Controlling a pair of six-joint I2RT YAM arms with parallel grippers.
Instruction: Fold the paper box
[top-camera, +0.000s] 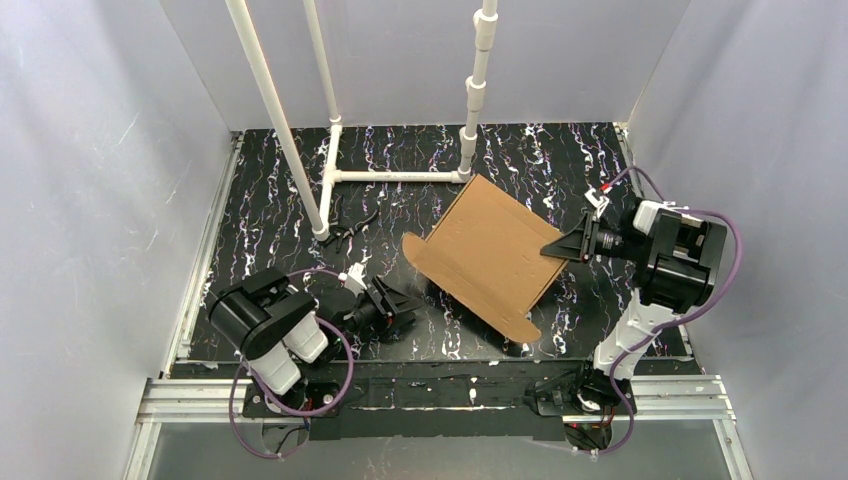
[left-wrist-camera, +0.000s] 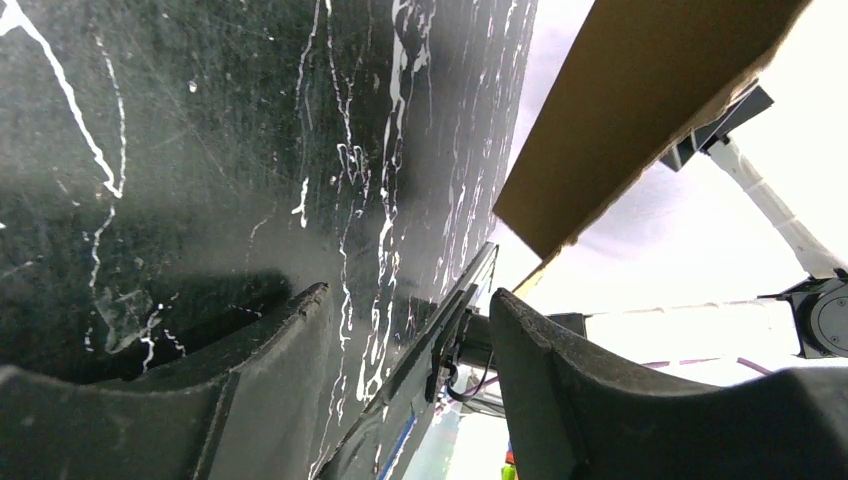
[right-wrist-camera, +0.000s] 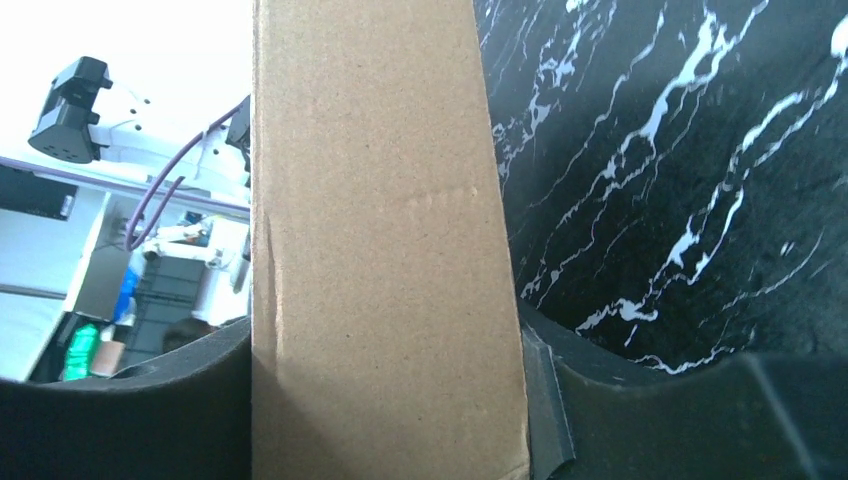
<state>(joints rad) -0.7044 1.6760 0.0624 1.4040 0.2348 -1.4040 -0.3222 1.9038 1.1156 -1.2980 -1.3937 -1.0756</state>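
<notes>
Right of centre above the black marbled tabletop (top-camera: 560, 160), the paper box (top-camera: 490, 255) is held tilted in the air, its brown cardboard folded up into a thick box shape. I have my right gripper (top-camera: 553, 249) clamped on that right edge, and the wrist view shows cardboard filling the gap between its fingers. My left gripper (top-camera: 410, 305) sits low just left of the box, fingers partly open with nothing between them. A white pipe frame (top-camera: 400, 176) stands behind.
</notes>
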